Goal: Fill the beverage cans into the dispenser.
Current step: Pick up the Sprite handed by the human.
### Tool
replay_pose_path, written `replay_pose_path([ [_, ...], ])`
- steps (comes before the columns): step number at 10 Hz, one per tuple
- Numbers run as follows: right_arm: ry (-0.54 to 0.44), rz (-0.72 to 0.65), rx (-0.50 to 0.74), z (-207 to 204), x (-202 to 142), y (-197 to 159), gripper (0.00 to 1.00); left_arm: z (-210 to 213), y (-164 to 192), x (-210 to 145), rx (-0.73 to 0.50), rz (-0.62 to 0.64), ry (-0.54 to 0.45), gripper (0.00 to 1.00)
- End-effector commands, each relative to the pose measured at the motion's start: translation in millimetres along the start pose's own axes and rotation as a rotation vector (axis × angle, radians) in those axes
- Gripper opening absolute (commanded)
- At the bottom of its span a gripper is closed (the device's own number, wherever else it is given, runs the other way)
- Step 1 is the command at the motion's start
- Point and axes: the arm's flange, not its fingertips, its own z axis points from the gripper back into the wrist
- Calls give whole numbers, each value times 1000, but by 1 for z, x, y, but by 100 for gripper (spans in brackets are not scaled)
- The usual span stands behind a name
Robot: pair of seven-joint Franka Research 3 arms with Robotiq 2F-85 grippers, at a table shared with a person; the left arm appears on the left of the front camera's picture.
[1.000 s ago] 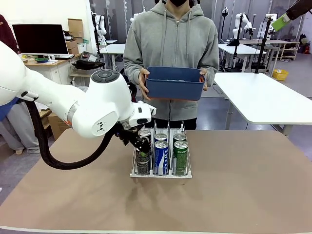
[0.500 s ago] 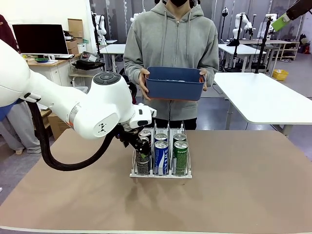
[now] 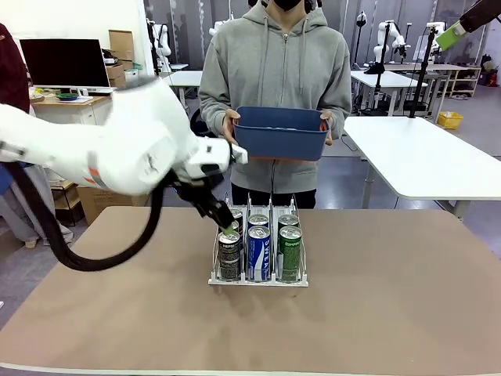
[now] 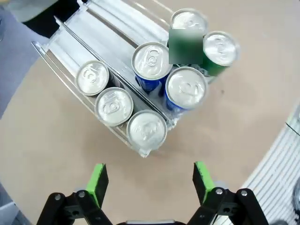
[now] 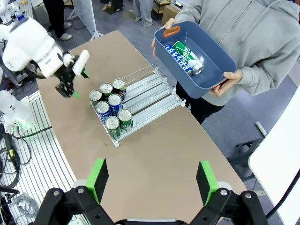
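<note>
From the front, the left claw (image 3: 225, 225) has let go of the dark can (image 3: 229, 254) it was down on half a second ago and is lifting clear. That can now stands at the front of the rack (image 3: 258, 283). The left wrist view shows this claw (image 4: 150, 182) spread wide and empty above seven loaded cans. In the right wrist view the right claw (image 5: 152, 180) hangs spread and empty high over the table. One green can (image 5: 187, 56) lies in the person's blue bin (image 5: 220, 61), likely next.
</note>
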Motion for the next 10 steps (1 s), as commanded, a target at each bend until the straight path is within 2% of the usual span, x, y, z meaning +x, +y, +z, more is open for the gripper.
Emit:
replay_pose_path([
  [1, -6, 2, 12, 0, 0, -1, 100, 58, 27, -8, -59, -70, -23, 96],
  [4, -6, 2, 12, 0, 0, -1, 100, 152, 61, -9, -50, -112, -151, 96],
  [7, -6, 2, 12, 0, 0, -1, 100, 226, 76, -2, -118, -144, -281, 96],
  [10, -6, 2, 12, 0, 0, -1, 100, 273, 69, 12, -126, -183, -309, 96],
])
